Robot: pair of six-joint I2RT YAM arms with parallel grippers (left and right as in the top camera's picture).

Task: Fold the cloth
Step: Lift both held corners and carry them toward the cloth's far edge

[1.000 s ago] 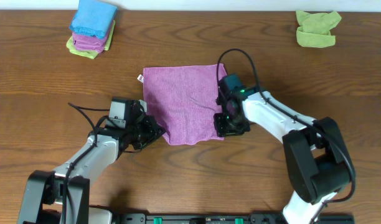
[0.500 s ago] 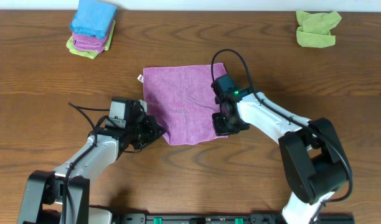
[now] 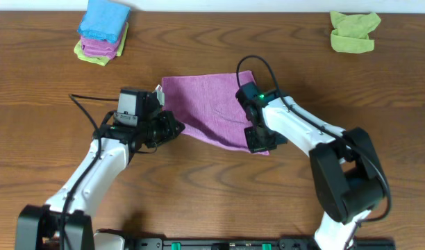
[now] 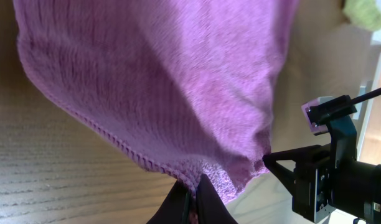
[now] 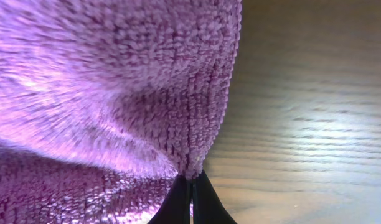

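The left gripper (image 3: 169, 129) and right gripper (image 3: 258, 142) each pinch a near corner of the cloth (image 3: 205, 110), holding that edge up, ready to fold over.

The overhead camera looked straight down on the whole desk (image 3: 46, 83). The wrist cameras looked along the left pincer (image 4: 192, 200) and the right pincer (image 5: 190, 198), very near the cloth (image 3: 205, 111), which all three views shared.
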